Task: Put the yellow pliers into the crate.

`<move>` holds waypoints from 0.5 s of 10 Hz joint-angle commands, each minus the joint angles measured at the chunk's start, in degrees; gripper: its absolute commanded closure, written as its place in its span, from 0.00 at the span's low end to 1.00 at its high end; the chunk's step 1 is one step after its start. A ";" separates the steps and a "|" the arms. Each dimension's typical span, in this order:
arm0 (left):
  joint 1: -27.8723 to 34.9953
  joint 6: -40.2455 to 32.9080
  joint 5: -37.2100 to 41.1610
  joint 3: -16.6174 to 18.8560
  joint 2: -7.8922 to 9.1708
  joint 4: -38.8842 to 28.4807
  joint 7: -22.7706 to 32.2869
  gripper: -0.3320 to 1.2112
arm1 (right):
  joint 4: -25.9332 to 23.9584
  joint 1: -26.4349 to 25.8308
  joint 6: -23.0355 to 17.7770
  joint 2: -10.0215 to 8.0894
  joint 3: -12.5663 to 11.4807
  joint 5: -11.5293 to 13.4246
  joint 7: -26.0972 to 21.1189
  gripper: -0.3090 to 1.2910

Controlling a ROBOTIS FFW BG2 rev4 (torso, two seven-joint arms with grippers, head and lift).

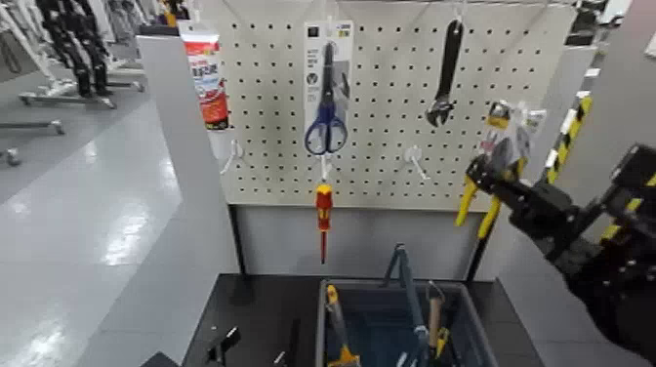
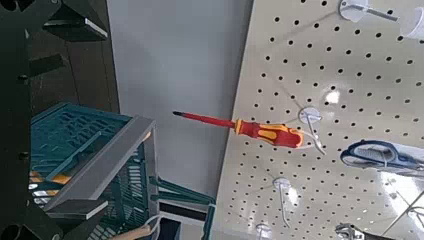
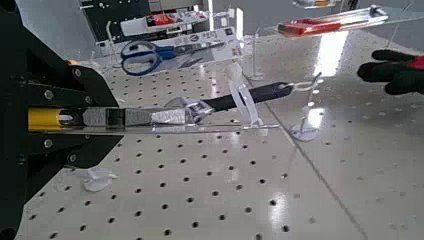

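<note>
Shows the right claw (image 1: 481, 174) beside the right-hand part of the pegboard (image 1: 268, 83), reaching in from the robot's right. Has the claw closed on the yellow pliers (image 1: 488, 220), with both curved handles slanting down below the grip and the retail card (image 1: 519, 132) above it. Places the pliers at the claw, touching it, upright or nearly so, well above the crate (image 1: 478, 317) and off to its right, outside the rim. In the right wrist view, shows a yellow part between the claw's sides, close to its base.

Leaves the left claw (image 1: 254, 351) low, left of the crate, fingers spread apart and holding nothing, well apart from the pliers.

Shows the crate on the dark bench (image 1: 259, 307), with tools inside, one yellow-handled tool (image 1: 336, 307) leaning near the left wall. Shows the red-and-yellow screwdriver (image 1: 324, 210) hanging above the crate, below the blue-handled scissors (image 1: 326, 132).
</note>
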 commanded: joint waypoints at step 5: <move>0.05 -1.25 0.41 -0.18 -0.06 0.35 1.05 0.29 | 11.21 4.95 -0.62 3.04 2.78 1.21 0.79 0.90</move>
